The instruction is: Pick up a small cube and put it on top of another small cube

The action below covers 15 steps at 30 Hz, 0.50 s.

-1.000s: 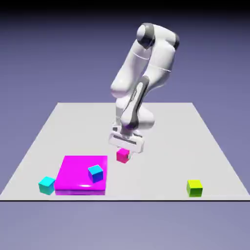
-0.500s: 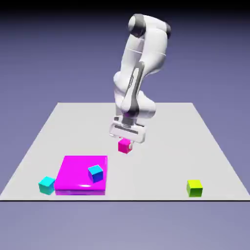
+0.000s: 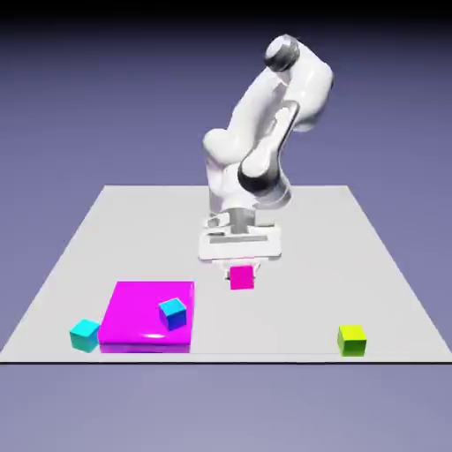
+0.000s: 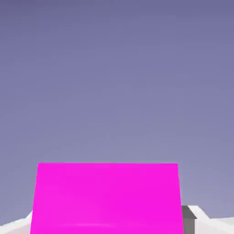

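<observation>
Gripper [image 3: 240,267]: clamped on pink cube [image 3: 241,278], centre frame.
Slab [image 3: 132,313]: flat, glossy magenta square, lower left; blue cube [image 3: 173,312] on it.

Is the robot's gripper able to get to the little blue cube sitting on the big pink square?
Probably yes. The gripper holds the small magenta cube, and the blue cube on the slab sits uncovered with nothing between them.

Grey table [image 3: 371,256] before plain blue-violet backdrop [image 3: 79,106].
</observation>
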Tool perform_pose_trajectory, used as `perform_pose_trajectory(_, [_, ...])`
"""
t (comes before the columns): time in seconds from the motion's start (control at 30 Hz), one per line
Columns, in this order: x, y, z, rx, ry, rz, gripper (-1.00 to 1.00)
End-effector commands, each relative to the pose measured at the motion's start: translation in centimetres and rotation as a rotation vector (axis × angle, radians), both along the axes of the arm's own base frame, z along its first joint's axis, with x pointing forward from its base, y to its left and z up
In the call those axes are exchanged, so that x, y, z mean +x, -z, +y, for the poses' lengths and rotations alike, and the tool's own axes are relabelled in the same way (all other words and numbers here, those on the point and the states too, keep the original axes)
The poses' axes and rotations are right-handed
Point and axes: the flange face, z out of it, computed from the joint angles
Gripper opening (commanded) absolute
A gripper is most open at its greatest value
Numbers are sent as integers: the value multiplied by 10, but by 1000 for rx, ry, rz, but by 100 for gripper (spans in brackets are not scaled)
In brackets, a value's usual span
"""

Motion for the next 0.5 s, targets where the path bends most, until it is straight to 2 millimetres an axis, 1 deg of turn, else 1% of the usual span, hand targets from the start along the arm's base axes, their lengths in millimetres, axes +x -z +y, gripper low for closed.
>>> perform_pose_trajectory(0.0, [10, -6, 6, -15, -53, -21, -100])
perform_pose_trajectory(0.13, [44, -28, 38, -82, -271, -75, -100])
perform_pose_trajectory(0.23, [64, -39, 65, -137, -436, -83, -100])
perform_pose_trajectory(0.37, [82, -44, 104, -216, -652, -49, -100])
perform_pose_trajectory(0.47, [90, -40, 133, -277, -805, 10, -100])
